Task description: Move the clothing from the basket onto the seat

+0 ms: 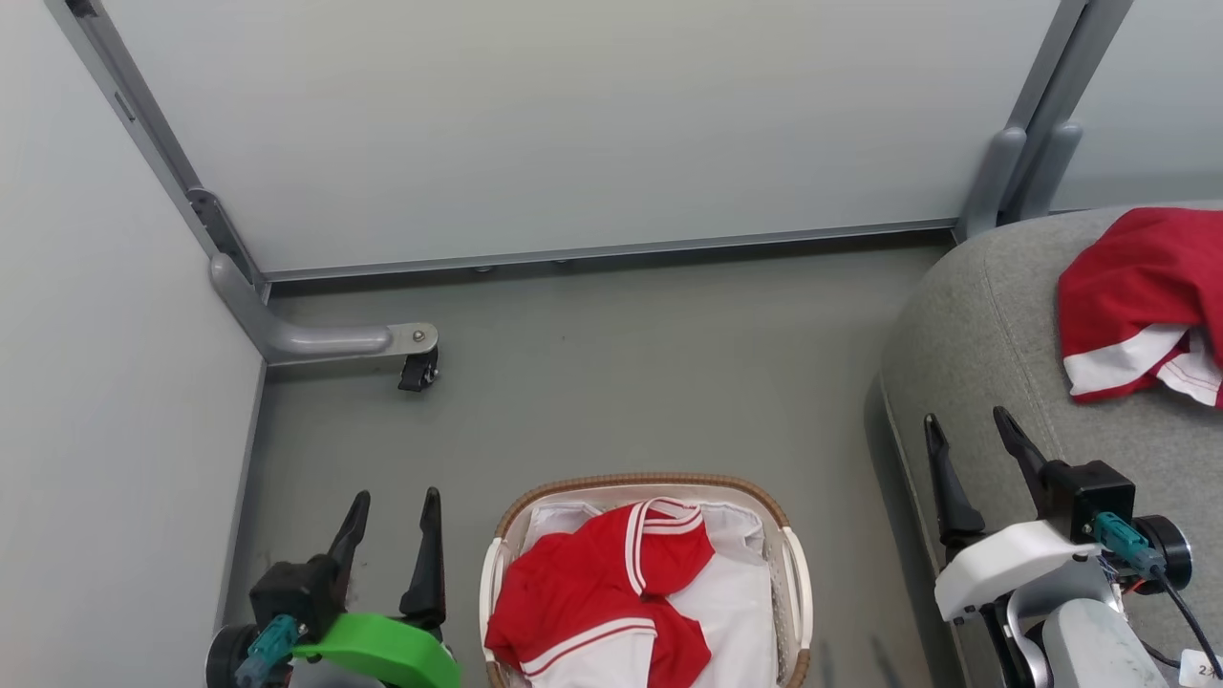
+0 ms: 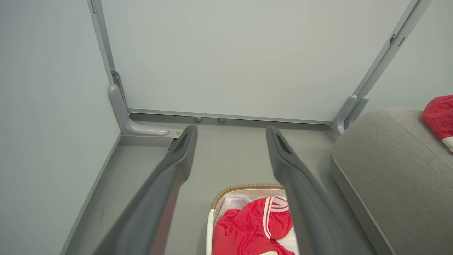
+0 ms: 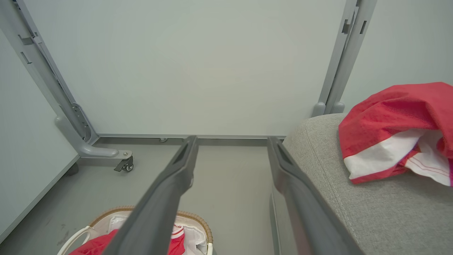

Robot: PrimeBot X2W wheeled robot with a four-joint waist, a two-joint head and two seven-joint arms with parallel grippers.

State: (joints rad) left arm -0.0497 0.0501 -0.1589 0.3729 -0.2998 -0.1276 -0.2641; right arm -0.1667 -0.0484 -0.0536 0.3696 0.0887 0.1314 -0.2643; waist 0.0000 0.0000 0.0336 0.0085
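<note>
One red garment with white stripes (image 1: 592, 592) lies crumpled in the white basket with the brown woven rim (image 1: 650, 481), on its white liner, at the bottom middle of the head view. It shows again in the left wrist view (image 2: 247, 226) and the right wrist view (image 3: 88, 246). A second red and white garment (image 1: 1137, 301) rests on the grey seat (image 1: 984, 325) at the right, also seen in the right wrist view (image 3: 393, 127). My left gripper (image 1: 394, 505) stands open left of the basket, empty. My right gripper (image 1: 967, 425) is open over the seat's left edge, empty.
Pale partition panels (image 1: 573, 124) close off the back and left. A grey panel foot with a black caster (image 1: 418, 368) juts onto the grey floor (image 1: 621, 382) behind the basket. The seat's rounded corner lies close to the basket's right side.
</note>
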